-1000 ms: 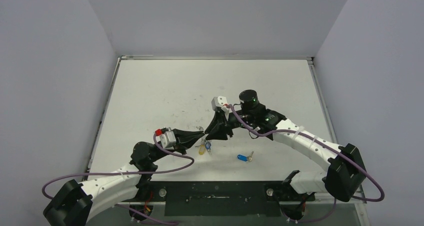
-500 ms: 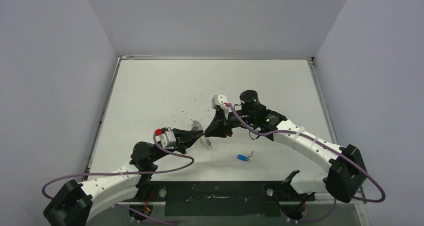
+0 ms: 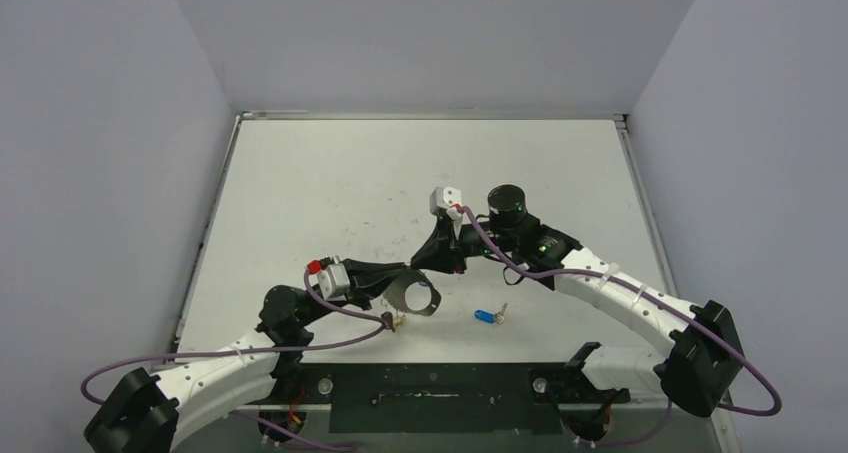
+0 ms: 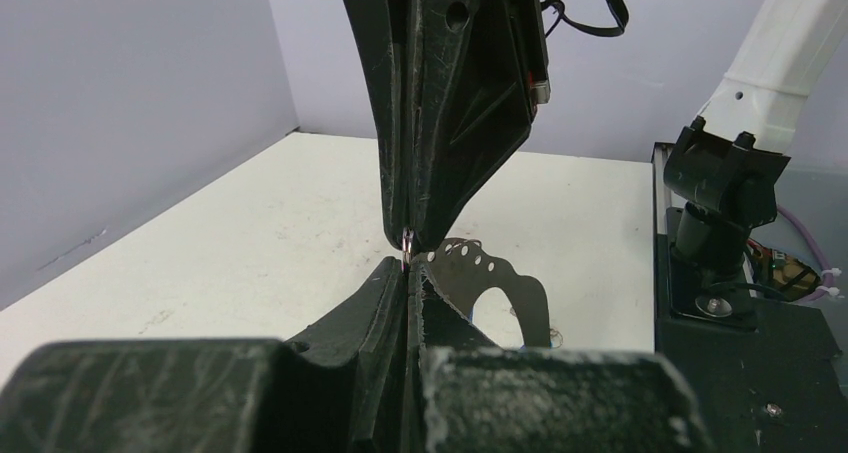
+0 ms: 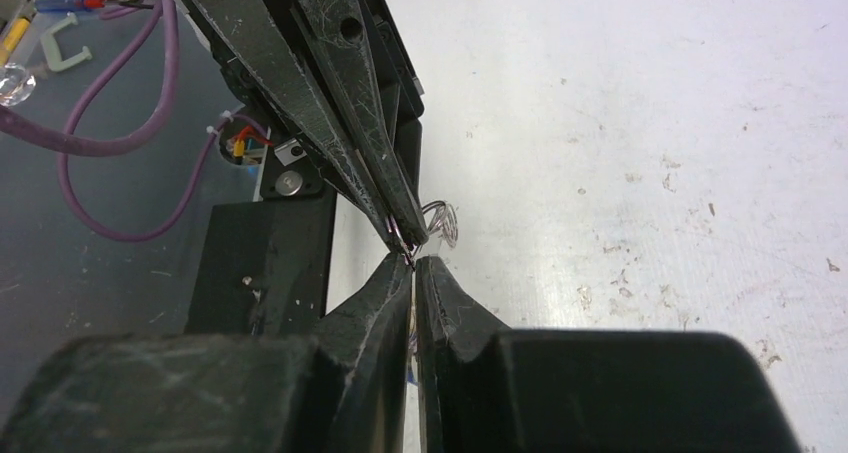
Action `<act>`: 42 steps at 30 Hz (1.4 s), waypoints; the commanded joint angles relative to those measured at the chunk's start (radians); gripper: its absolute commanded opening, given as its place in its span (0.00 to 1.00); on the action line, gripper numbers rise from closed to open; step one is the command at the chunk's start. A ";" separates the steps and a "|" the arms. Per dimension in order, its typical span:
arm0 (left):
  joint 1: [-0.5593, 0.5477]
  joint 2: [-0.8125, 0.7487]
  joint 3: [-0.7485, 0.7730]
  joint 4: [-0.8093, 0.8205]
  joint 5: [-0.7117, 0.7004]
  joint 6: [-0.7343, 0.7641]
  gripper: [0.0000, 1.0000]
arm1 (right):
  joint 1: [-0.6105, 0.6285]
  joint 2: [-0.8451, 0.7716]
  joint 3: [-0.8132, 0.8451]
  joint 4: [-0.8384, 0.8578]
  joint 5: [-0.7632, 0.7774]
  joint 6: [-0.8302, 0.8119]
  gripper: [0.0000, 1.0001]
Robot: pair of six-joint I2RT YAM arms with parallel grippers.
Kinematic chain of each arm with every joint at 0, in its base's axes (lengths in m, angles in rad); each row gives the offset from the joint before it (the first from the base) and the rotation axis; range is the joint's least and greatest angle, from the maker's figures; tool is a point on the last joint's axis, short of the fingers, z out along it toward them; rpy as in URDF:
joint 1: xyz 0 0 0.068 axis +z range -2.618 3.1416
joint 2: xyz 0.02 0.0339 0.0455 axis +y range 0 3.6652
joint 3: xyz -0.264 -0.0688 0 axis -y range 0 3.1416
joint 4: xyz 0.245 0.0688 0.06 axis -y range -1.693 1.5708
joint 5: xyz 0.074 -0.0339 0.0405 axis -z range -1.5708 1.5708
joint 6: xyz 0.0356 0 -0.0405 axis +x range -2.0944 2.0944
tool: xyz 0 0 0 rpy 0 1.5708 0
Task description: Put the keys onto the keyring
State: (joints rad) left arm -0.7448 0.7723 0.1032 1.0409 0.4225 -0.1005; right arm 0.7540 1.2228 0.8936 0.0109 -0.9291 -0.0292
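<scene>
Keyring (image 5: 438, 223): thin silvery wire. A few fine loops show just right of the meeting tips in the right wrist view. Too thin to make out in the top view.
Keyring, left wrist view: the keyring (image 4: 407, 241) shows only as a small glinting bit of wire between the tips, centre frame.
Keyring place: lower centre of the top view, pinched where both grippers meet. The wrist views show it off the table.
Left gripper (image 3: 406, 271): reaches in from lower left. Jaws closed down on the wire, no gap seen at the tips.
Right gripper (image 3: 422, 264): reaches in from upper right, tilted down. Jaws narrow, tips closed on the same wire, tip to tip with the left one.
Blue key (image 3: 486, 316): blue plastic head, short metal blade pointing upper right. Lies alone on the table, right of and below the tips, apart from both grippers.
Yellowish bit (image 3: 398, 320): small, below the tips, just beside the purple cable (image 3: 350, 313). Cannot tell if it is a key, or whether it hangs or lies.
Grey plate (image 3: 437, 300): rounded metal plate with a round hole, hanging in the air just under the tips.
Table (image 3: 300, 193): white, scuffed with small dark marks.
</scene>
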 commanded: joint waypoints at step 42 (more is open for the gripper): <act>-0.001 0.038 -0.037 0.338 -0.132 -0.131 0.00 | 0.004 0.040 -0.146 0.707 0.022 0.436 0.33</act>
State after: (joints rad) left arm -0.7448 0.8173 0.0395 1.2827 0.2882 -0.2180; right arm 0.7357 1.2480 0.7269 0.6231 -0.8539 0.3916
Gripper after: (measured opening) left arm 0.007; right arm 0.335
